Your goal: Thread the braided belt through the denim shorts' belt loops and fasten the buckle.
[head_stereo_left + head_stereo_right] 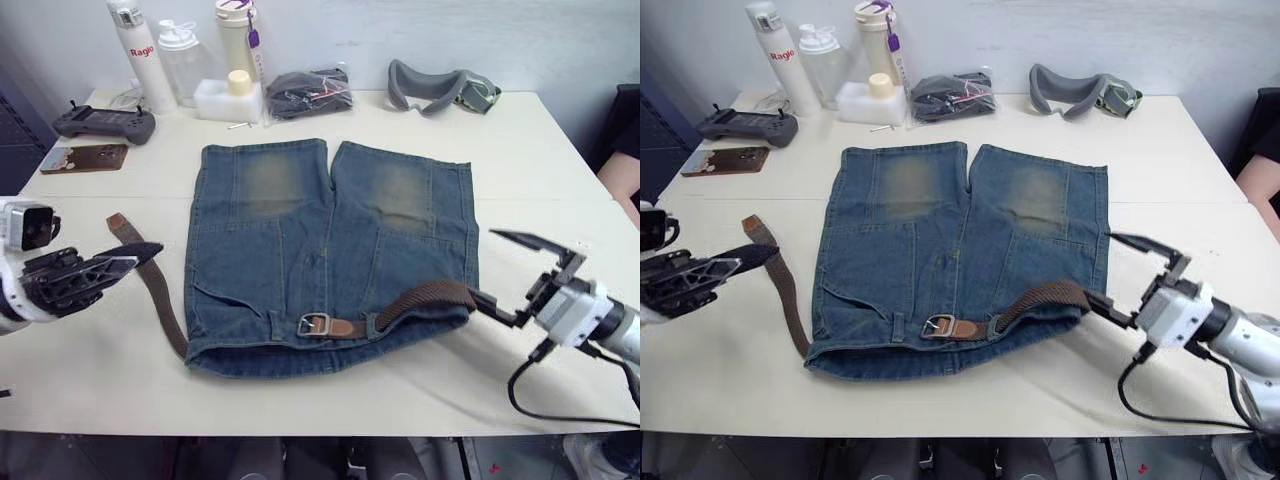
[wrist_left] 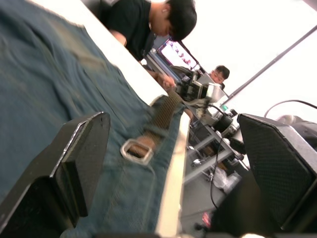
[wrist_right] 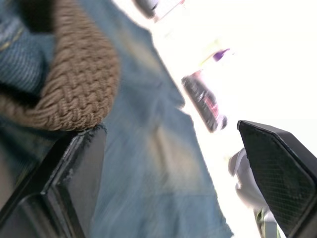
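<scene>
The wide cream-white table (image 1: 520, 160) carries the faded blue denim shorts (image 1: 330, 250), spread flat with the waistband at the near edge and the legs pointing away. Relative to those shorts, the right arm reaches in low from the right, its black two-fingered right gripper (image 1: 508, 278) level with the waistband corner; its fingers stand wide apart, the lower one just at the bend of the dark-brown braided belt (image 1: 425, 297) where it wraps round that corner, the upper one raised clear, so nothing is clamped. The left arm lies nearly flat to the left of the shorts, the left gripper (image 1: 125, 258) pointing toward them with its fingers apart, hovering over the belt's loose tail, which runs down the table just beside the shorts' left edge; actual contact there cannot be judged. Along the waistband front the belt passes under a short denim belt loop (image 1: 274, 325) and ends at the small silvery rectangular buckle (image 1: 314, 324), lying near the middle of the waistband.
</scene>
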`<state>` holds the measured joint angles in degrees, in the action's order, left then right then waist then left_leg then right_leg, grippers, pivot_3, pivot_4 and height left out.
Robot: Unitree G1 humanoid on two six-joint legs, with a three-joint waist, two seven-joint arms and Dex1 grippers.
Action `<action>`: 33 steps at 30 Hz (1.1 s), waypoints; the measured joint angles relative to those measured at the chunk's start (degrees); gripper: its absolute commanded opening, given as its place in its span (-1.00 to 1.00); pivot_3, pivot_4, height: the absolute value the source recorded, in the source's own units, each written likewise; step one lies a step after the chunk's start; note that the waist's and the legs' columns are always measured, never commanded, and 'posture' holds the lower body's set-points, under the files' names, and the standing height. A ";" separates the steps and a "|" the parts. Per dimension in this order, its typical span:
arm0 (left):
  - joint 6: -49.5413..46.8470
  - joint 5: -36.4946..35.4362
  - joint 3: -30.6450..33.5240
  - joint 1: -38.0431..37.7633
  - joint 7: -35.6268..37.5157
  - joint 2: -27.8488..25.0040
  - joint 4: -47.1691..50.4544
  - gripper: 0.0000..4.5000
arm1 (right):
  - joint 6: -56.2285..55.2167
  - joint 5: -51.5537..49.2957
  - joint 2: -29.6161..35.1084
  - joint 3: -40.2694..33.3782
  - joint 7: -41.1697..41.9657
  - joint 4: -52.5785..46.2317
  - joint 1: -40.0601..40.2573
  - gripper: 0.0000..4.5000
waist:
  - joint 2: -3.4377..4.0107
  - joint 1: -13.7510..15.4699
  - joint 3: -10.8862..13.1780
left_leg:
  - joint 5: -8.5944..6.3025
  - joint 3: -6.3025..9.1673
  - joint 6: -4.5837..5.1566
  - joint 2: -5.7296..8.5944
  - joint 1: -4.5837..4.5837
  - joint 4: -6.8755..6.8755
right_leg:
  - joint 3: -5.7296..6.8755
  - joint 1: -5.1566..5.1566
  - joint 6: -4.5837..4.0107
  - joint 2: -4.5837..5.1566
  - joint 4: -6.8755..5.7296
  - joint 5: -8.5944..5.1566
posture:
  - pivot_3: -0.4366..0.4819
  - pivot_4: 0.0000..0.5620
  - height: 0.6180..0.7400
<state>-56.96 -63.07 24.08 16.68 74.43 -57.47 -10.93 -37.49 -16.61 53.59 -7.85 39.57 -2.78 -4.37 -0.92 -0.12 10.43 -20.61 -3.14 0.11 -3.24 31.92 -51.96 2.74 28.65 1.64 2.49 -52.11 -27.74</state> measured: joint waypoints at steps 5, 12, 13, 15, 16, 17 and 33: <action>0.63 0.67 -0.36 1.16 -4.08 4.10 3.96 1.00 | 10.56 2.13 -0.41 -0.44 -3.05 0.63 -8.09 1.00 | 0.00 -0.08 0.00 | 0.04 0.01 -0.07 -0.02 0.07 -0.03 | 0.01 0.06 0.00 0.00 0.00 0.00 | -0.05 -0.47 -0.38; 1.47 2.14 -0.42 0.96 -4.26 5.12 6.14 1.00 | 12.55 6.94 0.25 -4.08 -1.64 14.09 -7.06 1.00 | 0.19 0.13 -0.07 | 0.04 -0.07 -0.05 0.00 0.13 -0.10 | 0.01 0.08 -0.01 0.06 -0.01 0.00 | -0.05 -0.47 -0.38; 2.27 2.98 -0.53 0.93 -4.28 5.25 6.22 1.00 | 13.57 6.34 0.27 -4.39 -0.95 14.32 -7.07 1.00 | 0.25 0.02 -0.11 | 0.04 -0.07 -0.05 0.00 0.14 -0.10 | 0.01 0.08 -0.01 0.05 -0.01 0.00 | -0.05 -0.47 -0.38; 4.96 5.56 -1.88 0.30 -4.24 5.68 7.65 1.00 | 20.47 2.82 0.24 -4.39 1.26 12.14 -7.14 1.00 | 0.40 -0.14 -0.20 | 0.04 -0.09 -0.05 -0.01 0.14 -0.07 | -0.02 0.10 -0.01 0.04 -0.01 0.00 | -0.05 -0.47 -0.38; 6.63 7.09 -3.04 -0.43 -3.99 5.85 9.03 1.00 | 26.14 -0.62 0.18 -4.08 2.07 9.59 -7.10 1.00 | 0.44 -0.24 -0.22 | 0.03 -0.11 -0.05 -0.02 0.16 -0.05 | -0.05 0.13 -0.01 0.03 -0.02 0.00 | -0.05 -0.47 -0.38; 8.60 9.17 -4.45 -1.83 -3.66 5.83 10.82 1.00 | 33.33 -5.45 0.07 -3.61 2.44 5.79 -6.95 1.00 | 0.49 -0.47 -0.24 | 0.04 -0.13 -0.05 -0.06 0.16 0.01 | -0.09 0.15 -0.01 0.01 -0.03 0.00 | -0.05 -0.47 -0.38; 36.85 34.51 -18.54 -18.78 0.27 2.25 21.74 -0.98 | 65.91 -19.69 6.51 9.00 16.41 -27.21 10.03 -1.00 | 0.69 1.15 -0.56 | -0.24 -0.10 0.44 -0.07 -0.03 0.19 | 0.01 -0.14 0.01 0.05 0.53 0.03 | -0.05 -0.47 -0.38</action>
<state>-20.11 -28.55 5.54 -2.10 74.70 -55.22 10.82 28.41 -36.30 60.10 1.16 55.97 -29.98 5.66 -0.23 1.02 9.87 -20.85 -3.24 0.55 -3.30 31.89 -51.76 2.75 28.51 1.66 2.54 -51.58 -27.71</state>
